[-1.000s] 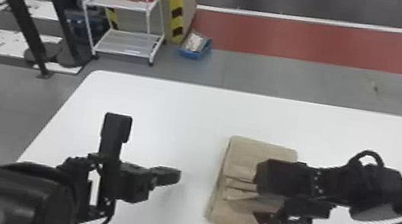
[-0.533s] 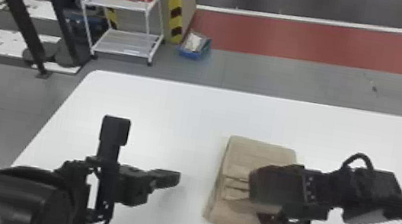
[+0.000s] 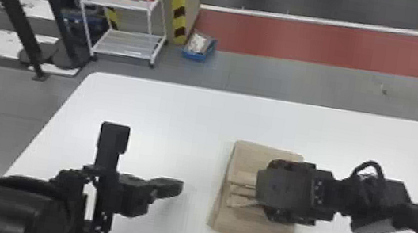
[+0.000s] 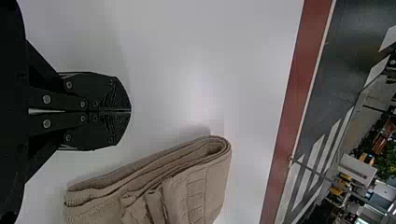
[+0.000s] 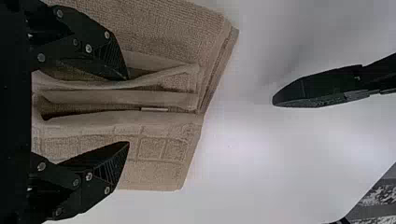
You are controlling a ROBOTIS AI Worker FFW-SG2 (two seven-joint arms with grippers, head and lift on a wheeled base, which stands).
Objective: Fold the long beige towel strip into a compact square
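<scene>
The left gripper (image 3: 170, 188) is parked over the table, left of the towel (image 3: 254, 229); in the left wrist view the left gripper (image 4: 130, 111) is shut with nothing held. The beige towel lies folded in layers, with raised ridges across its middle. Over its right half sits the right gripper (image 3: 262, 192). Seen from the right wrist, the right gripper (image 5: 128, 112) is open, its fingers to either side of the towel's ridges (image 5: 163, 98). The folded layers of the towel (image 4: 196, 186) show along its edge in the left wrist view.
The white table (image 3: 164, 115) extends around the towel on all sides. Beyond it on the floor stand a white shelf rack (image 3: 123, 44) and a blue box (image 3: 199, 48).
The right gripper has shifted slightly left over the towel and turned, so its body now covers its fingers from above. The left arm and the towel look unchanged.
</scene>
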